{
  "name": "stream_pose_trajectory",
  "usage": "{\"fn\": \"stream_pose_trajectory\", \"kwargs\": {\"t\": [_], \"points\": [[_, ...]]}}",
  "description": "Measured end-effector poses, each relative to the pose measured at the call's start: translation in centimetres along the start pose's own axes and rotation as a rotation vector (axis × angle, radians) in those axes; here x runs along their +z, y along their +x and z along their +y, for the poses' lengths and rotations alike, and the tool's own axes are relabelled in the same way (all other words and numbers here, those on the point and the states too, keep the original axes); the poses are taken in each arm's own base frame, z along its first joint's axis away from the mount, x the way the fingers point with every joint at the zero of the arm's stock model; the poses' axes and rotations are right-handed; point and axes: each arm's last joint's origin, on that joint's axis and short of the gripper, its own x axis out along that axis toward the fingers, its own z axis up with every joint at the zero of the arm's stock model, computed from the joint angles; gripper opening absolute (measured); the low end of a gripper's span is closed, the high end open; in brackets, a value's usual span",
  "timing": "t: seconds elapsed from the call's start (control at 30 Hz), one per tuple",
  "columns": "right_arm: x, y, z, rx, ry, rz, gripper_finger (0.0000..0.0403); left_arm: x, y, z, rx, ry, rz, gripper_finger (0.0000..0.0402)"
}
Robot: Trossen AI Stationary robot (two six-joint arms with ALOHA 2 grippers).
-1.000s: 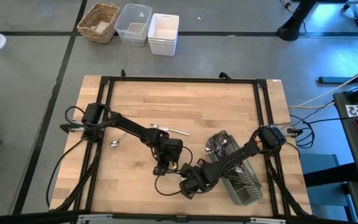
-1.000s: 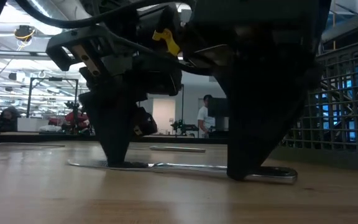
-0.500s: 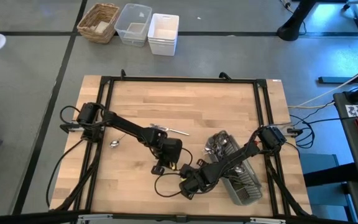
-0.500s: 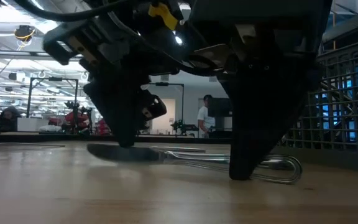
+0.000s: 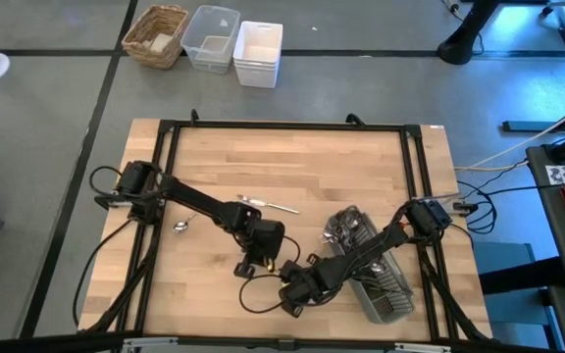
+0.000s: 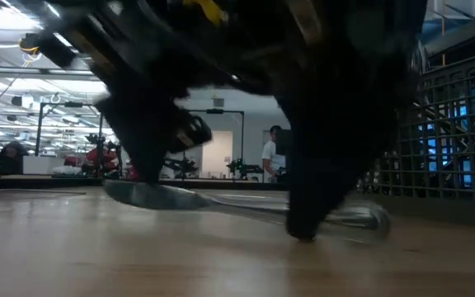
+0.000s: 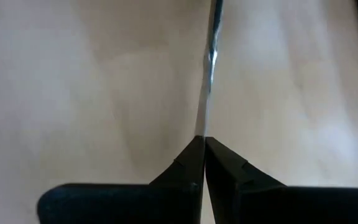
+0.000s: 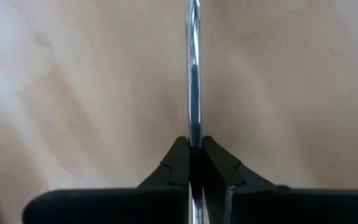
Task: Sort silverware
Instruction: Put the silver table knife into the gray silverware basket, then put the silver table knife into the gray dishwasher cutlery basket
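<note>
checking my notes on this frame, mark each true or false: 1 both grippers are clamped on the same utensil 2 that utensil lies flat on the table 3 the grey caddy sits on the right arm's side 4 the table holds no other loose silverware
1. True: the left gripper and right gripper are both shut on one table knife.
2. False: the knife is held just off the table.
3. True: the caddy sits under the right arm.
4. False: a spoon and another piece lie loose near the left arm.

Pale striped wood surface [image 5: 292, 167], shiny silver table knife [image 6: 221, 202], grey slatted caddy [image 5: 385, 289], tan wicker basket [image 5: 155, 34], white bin [image 5: 259, 53], black arms
</note>
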Motion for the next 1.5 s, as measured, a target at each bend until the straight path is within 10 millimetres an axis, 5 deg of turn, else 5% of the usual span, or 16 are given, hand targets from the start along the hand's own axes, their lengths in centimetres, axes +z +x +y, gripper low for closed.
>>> {"fn": "stream_pose_trajectory", "kwargs": {"t": [0.33,0.5,0.73,0.93,1.23,1.5], "points": [[2.3,-3.5,2.7,0.109,0.014,-0.132,0.0016,-0.6,-8.2,-3.4,-0.011,0.093,-0.104,0.0005],[2.8,-5.0,3.6,0.086,-0.047,-0.145,0.0016,-1.6,-14.9,-5.7,0.026,0.127,-0.283,0.0005],[3.9,-9.5,3.1,-0.033,-0.055,-0.126,0.0017,-5.7,-24.4,-8.3,0.181,0.086,-0.636,0.0005],[4.2,-13.4,3.8,0.010,-0.064,-0.122,0.0018,-10.0,-29.1,-9.6,0.200,0.045,-0.822,0.0005],[4.9,-20.7,3.5,0.155,-0.090,-0.210,0.0019,-11.9,-31.1,-10.3,0.191,0.067,-0.920,0.0005],[4.3,-28.5,0.6,0.243,-0.157,-0.352,0.0020,-8.6,-29.6,-9.8,0.198,0.072,-0.939,0.0006]]}}
